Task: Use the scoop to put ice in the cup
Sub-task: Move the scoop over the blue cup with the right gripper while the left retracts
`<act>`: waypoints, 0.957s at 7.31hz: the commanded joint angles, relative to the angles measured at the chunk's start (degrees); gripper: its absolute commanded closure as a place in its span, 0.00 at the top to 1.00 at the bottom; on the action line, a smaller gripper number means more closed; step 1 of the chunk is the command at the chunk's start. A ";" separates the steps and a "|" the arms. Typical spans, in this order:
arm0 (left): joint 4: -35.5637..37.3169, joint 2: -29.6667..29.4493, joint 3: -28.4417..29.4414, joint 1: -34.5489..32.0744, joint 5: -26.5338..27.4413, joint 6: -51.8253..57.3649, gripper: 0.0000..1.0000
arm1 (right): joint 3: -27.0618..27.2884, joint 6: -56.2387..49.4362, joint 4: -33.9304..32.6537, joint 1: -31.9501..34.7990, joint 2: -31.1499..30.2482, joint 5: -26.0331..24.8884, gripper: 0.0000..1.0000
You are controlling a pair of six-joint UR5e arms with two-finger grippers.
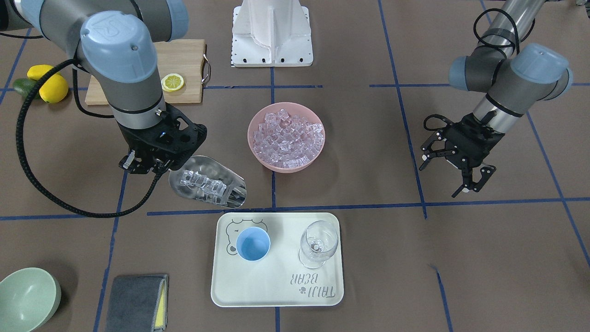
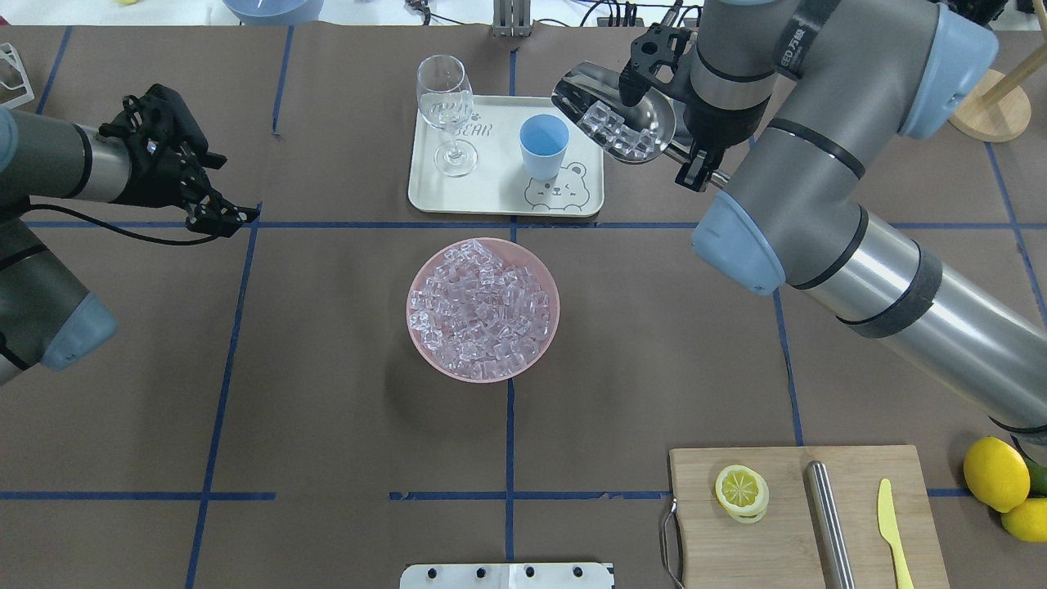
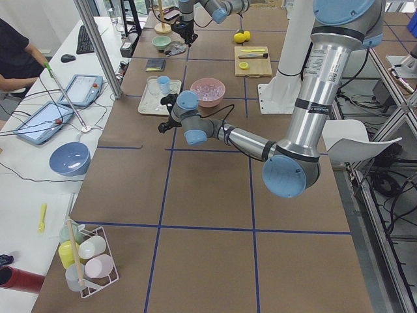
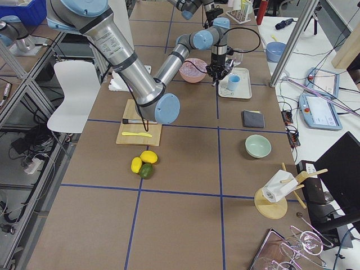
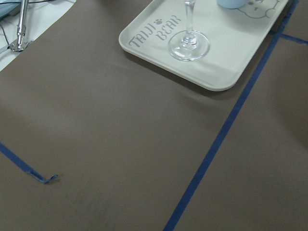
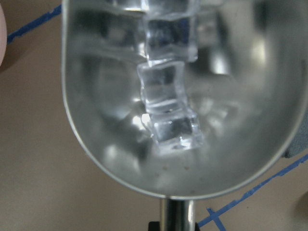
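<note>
My right gripper [image 1: 146, 164] is shut on the thin handle of the steel scoop [image 1: 207, 182], which it holds tilted in the air. Several clear ice cubes [image 1: 203, 183] lie in its trough and show close up in the right wrist view [image 6: 168, 98]. The scoop [image 2: 615, 105] hangs just beside the light-blue cup [image 1: 253, 244], apart from it. The cup [image 2: 544, 146] stands upright on a pale tray [image 1: 276, 295] and looks empty. A pink bowl [image 1: 250, 133] heaped with ice [image 1: 286, 138] sits mid-table. My left gripper [image 1: 454, 174] is open and empty, far to the side.
A clear wine glass [image 1: 318, 242] stands on the tray next to the cup. A wooden board [image 2: 802, 523] carries a lemon slice [image 2: 741, 491], a steel cylinder [image 2: 828, 515] and a yellow knife [image 2: 891, 523]. Lemons [image 1: 53, 87], a green bowl [image 1: 25, 299] and a grey cloth [image 1: 136, 302] lie on my right side.
</note>
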 commanded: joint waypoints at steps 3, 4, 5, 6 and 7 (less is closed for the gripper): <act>8.05 3.74 -6.64 -7.41 -0.30 0.20 1.00 | -6.67 -0.70 -3.26 -1.79 4.60 -3.66 0.00; 7.96 5.83 -6.57 -7.97 -0.30 -0.06 1.00 | -8.68 -1.14 -4.48 -2.40 5.56 -6.27 0.00; 7.87 6.46 -6.04 -8.23 0.05 0.28 1.00 | -10.61 -2.10 -6.49 -2.93 7.40 -8.03 0.00; 7.00 7.86 -5.34 -9.02 -0.03 -0.06 1.00 | -13.33 -4.89 -8.34 -2.93 9.33 -8.57 0.00; 6.99 8.31 -5.07 -9.98 -0.04 -0.68 1.00 | -16.58 -8.14 -9.31 -2.85 11.35 -10.84 0.00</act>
